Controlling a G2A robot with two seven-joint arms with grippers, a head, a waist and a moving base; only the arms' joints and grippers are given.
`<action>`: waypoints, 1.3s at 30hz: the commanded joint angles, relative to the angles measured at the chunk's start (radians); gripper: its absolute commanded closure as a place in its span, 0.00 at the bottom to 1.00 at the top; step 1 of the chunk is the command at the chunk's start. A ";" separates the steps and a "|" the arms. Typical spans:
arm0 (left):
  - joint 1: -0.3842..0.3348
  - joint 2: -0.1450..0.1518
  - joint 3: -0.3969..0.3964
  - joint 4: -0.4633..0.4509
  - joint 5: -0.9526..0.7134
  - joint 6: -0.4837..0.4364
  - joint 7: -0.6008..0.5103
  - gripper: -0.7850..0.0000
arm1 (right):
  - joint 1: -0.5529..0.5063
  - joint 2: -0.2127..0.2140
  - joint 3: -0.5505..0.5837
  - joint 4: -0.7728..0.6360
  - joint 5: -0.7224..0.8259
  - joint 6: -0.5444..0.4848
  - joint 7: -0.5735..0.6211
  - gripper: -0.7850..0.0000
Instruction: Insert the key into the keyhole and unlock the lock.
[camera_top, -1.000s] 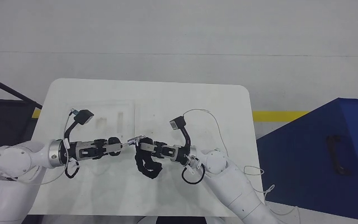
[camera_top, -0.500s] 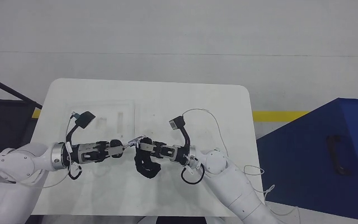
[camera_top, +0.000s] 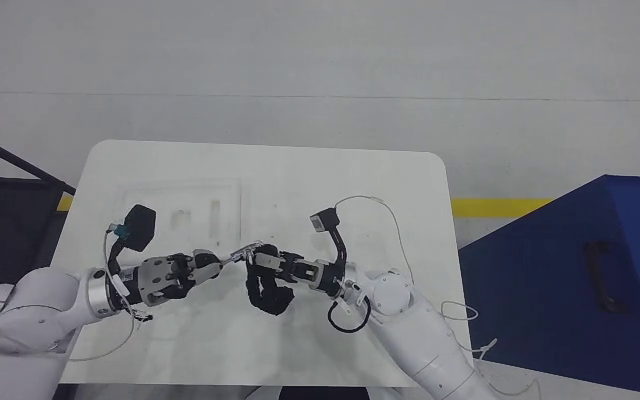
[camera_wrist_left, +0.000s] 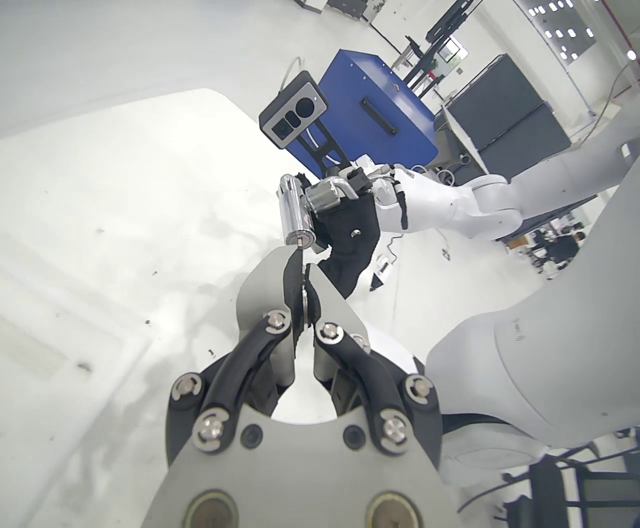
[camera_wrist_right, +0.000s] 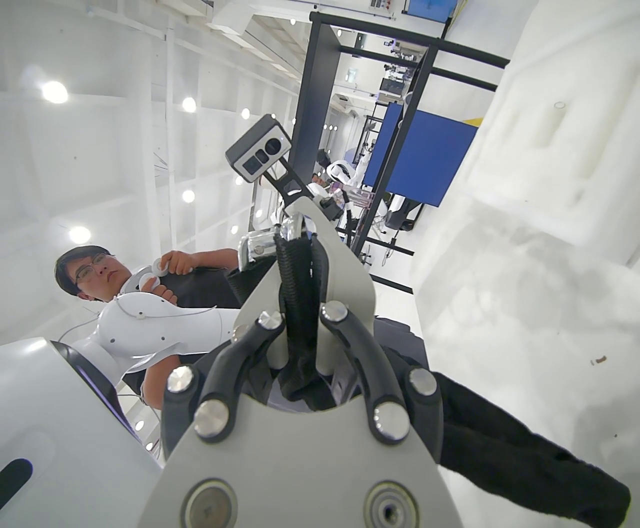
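**Operator:** Where's the lock?

**Spotter:** You have it held up above the white table (camera_top: 400, 200), toward your own side, between your two arms. It's a chrome cylinder lock (camera_wrist_left: 296, 212) with a black braided cable (camera_wrist_left: 350, 240) coming off it.

**Operator:** What does my right side have?

**Spotter:** Your right gripper (camera_wrist_right: 295, 235) is pinched tight on the cable just beside the chrome body, with no gap between fingers and braid. In the top view, the rest of the cable droops in a loop below that gripper, toward the table.

**Operator:** And the left?

**Spotter:** Your left gripper (camera_wrist_left: 299, 262) is all but closed, clamped on the key (camera_wrist_left: 305, 301). You see the key's flat head edge-on, as a thin metal sliver between the two fingers (camera_wrist_left: 265, 295). The fingertips sit just beside the end face of the cylinder that points toward your left arm, where the keyhole (camera_wrist_left: 299, 243) is.

**Operator:** Is the key in?

**Spotter:** Its tip meets the keyhole face, roughly in line with the cylinder. You can't tell how deep it sits, because the fingertips cover the blade.

**Operator:** Anything else on the table?

**Spotter:** A white foam tray (camera_top: 150, 195) with shallow recesses lies on the left part of the table.
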 joint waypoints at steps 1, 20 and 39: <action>0.018 -0.014 -0.017 -0.014 0.138 -0.074 0.133 1.00 | 0.000 0.000 -0.004 0.000 0.002 0.000 0.000 1.00; 0.054 -0.046 -0.075 -0.134 0.583 -0.115 0.462 1.00 | -0.038 0.012 0.004 -0.078 -0.037 0.035 -0.025 1.00; 0.144 -0.075 -0.067 -0.147 1.405 -0.113 1.196 1.00 | -0.053 0.022 0.008 -0.109 -0.048 0.060 -0.032 1.00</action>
